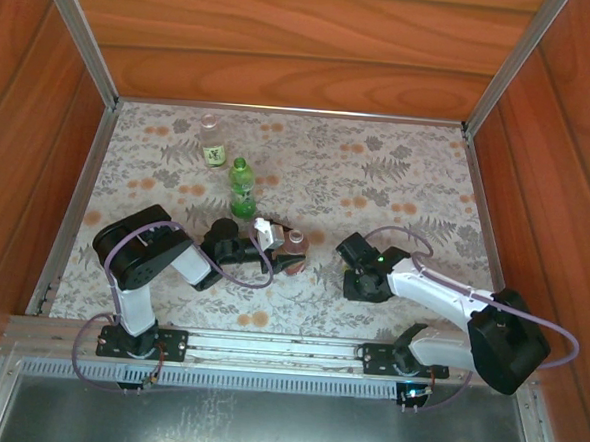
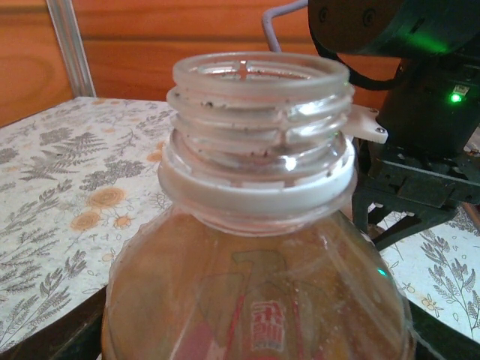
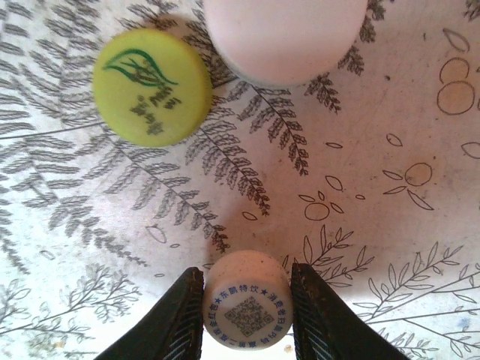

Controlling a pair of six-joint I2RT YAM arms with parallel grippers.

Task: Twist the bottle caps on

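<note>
Amber bottle (image 2: 255,300) upright, neck open, threads bare. Green bottle (image 1: 242,190) and labelled clear bottle (image 1: 214,144) upright farther back. Yellow-green cap (image 3: 151,85) and white cap (image 3: 285,37) top-up, just beside each other; QR-printed cap (image 3: 248,309) apart.

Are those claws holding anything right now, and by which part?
The left gripper clamps the open amber bottle by its body; the right gripper pinches a pale printed cap by its sides.

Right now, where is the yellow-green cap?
Right wrist view, upper left: the yellow-green cap lies on the floral table beside the plain white cap, apart from the QR-printed cap between the jaws below.
</note>
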